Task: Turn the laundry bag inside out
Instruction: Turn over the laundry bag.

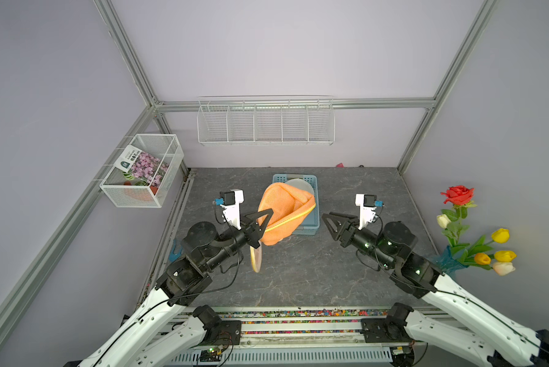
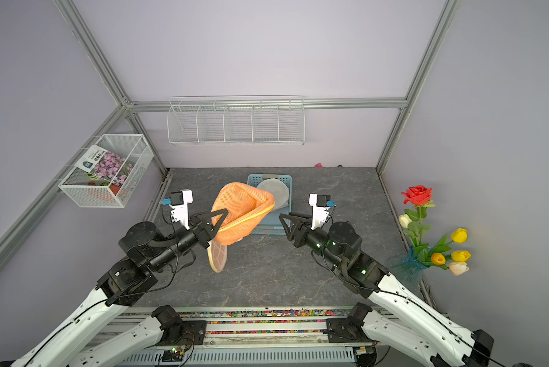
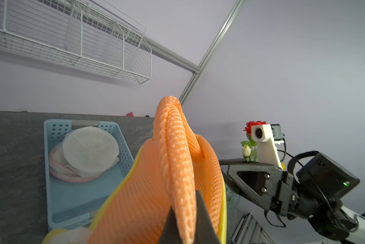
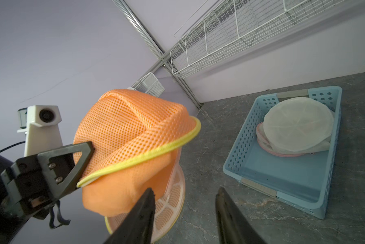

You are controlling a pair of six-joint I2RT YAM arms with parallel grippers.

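Your left end effector (image 1: 267, 214) pinches a fold of the orange laundry bag (image 1: 282, 206), held aloft over the desk (image 1: 298, 276) just before the blue basket (image 1: 309, 230) — the turning looks only partly done, with mesh bunched over the yellow rim. The right end effector (image 4: 185, 188) hangs part-open and empty, clear of the bag. Its wrist view best shows that gap and the face of the bag's round base (image 4: 171, 202) — at a slant in both top views.

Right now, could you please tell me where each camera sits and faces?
Top views: stereo head above the arm bases, looking down at the table; both arms show, left gripper shut on the orange laundry bag, right gripper open.
Left wrist: on the left arm, looking along its fingers past the bag at the blue basket and right arm.
Right wrist: on the right arm, looking between its fingers at the bag and left gripper.
Shared: both wrist views show bag and basket.
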